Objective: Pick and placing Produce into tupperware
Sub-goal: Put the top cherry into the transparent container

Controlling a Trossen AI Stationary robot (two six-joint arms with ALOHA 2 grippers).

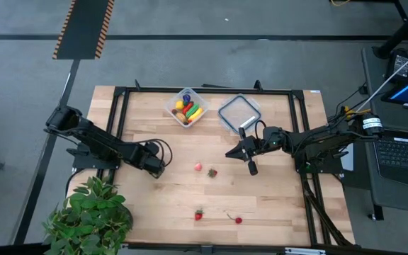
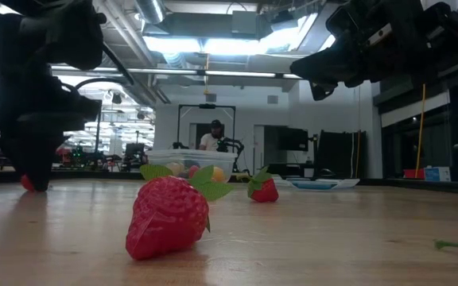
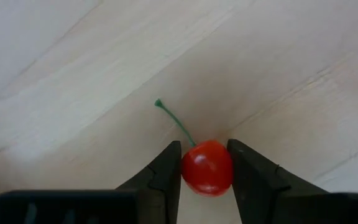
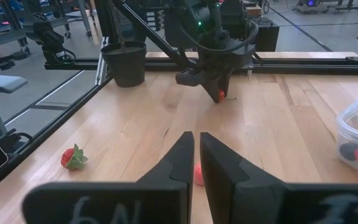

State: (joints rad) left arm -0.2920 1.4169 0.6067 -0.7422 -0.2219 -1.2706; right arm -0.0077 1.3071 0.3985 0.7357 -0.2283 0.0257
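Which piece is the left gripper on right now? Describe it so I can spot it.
Find the left gripper on the wooden table, near the potted plant. Between its fingers sits a cherry: round, glossy red, with a thin green stem, unlike the leafy strawberries lying mid-table.

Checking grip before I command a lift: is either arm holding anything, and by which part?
The left gripper has its jaws closed on the cherry at the round red body; the green stem pokes out free. The right gripper holds nothing.
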